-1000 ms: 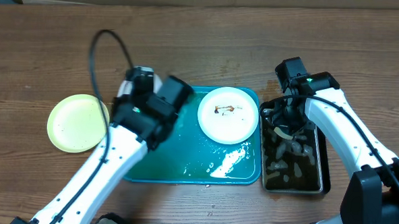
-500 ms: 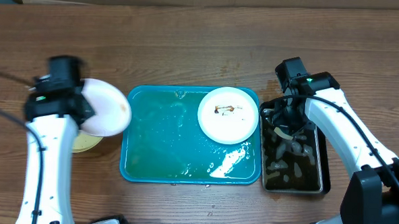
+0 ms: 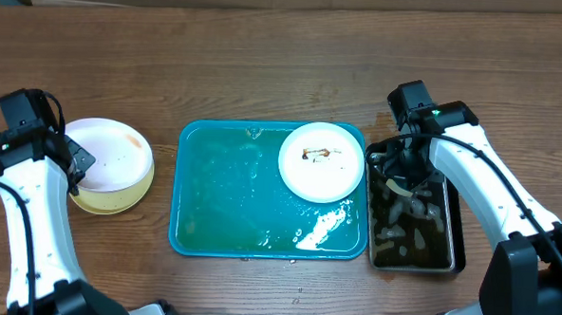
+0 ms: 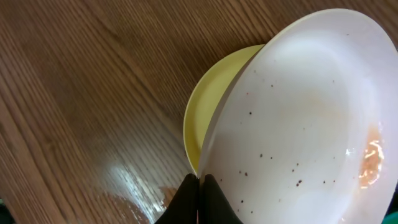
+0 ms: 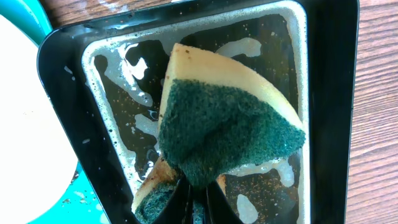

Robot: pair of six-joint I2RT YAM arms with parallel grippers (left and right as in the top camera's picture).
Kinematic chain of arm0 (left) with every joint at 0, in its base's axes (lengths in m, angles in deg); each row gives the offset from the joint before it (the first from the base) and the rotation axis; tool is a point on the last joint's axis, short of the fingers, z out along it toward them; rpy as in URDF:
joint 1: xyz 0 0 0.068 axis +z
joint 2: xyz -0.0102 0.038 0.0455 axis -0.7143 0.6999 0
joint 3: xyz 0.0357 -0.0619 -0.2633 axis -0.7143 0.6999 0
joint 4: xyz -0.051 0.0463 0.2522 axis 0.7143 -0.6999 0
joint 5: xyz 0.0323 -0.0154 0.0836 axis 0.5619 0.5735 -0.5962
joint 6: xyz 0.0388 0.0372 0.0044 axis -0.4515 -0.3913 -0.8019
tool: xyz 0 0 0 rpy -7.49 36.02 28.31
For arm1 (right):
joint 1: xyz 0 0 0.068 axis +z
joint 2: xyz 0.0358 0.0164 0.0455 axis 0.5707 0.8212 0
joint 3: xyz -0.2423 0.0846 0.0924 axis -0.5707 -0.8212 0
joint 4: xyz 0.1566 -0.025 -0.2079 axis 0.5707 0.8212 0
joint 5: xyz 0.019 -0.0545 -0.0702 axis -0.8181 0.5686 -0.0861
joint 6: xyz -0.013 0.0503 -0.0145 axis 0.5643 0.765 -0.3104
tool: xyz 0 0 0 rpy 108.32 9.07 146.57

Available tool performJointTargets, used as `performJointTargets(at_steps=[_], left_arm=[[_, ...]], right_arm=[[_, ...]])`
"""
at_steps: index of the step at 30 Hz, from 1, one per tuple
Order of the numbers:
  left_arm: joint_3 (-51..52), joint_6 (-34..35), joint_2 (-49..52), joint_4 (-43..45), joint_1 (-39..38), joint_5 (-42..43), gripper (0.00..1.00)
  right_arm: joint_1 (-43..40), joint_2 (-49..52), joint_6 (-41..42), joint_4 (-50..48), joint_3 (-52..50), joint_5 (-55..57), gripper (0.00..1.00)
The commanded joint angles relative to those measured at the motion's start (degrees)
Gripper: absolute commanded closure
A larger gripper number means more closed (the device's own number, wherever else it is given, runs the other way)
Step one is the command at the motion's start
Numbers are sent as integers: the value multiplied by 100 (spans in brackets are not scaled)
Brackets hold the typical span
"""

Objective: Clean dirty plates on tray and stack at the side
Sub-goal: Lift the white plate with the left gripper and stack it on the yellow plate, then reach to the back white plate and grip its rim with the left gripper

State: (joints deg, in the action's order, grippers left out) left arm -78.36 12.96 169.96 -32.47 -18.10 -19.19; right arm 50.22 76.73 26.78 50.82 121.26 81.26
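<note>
My left gripper [image 3: 75, 161] is shut on the rim of a white plate [image 3: 113, 153], held over the pale yellow-green plate [image 3: 118, 196] left of the teal tray [image 3: 212, 211]. In the left wrist view the jaws [image 4: 199, 182] pinch the white plate [image 4: 298, 118] above the yellow-green plate [image 4: 217, 93]. A second white plate [image 3: 321, 161] with a brown smear lies in the tray's far right corner. My right gripper [image 3: 406, 168] is shut on a yellow and green sponge [image 5: 224, 124] over the black tray [image 5: 329, 93].
The teal tray's floor is wet, with foam near its front right. The smaller black tray [image 3: 453, 250] holds dirty water and stands right of the teal tray. Bare wooden table [image 3: 266, 62] lies behind both trays.
My left arm swung left from the teal tray with the white plate and brought it over the yellow-green plate. The right arm has not moved.
</note>
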Motion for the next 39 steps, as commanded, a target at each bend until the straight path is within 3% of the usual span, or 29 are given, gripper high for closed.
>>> performJointTargets(at_steps=[1,16,17,19,20,21,24,30,39], left_arm=[[24,79,190,33,35,35,96],[22,79,280,22,35,-9,96],[22,79,280,22,35,-9,93],[22,79,280,15,35,-2,63],[22,79,280,2,35,2,52],[22,79,280,-17,35,44,49],[22,68,280,-24,26,328,43],[22,-258,280,9,-225,1281,39],[22,-675,280,136,-1902,2608,38]], right_arm=[[-2,-181,-20,-7,-13,42,96],[-2,-181,-20,-11,-13,42,96],[-2,-181,-20,-13,-13,42,96],[-2,-181,-20,-11,-13,42,96],[-2,-181,-20,-11,-13,42,96],[-2,-181,-20,-11,-13,42,96],[-2,-181,-20,-9,-13,42,96],[-37,-181,-15,-4,-13,39,96],[-544,-181,-234,13,-11,-378,96]])
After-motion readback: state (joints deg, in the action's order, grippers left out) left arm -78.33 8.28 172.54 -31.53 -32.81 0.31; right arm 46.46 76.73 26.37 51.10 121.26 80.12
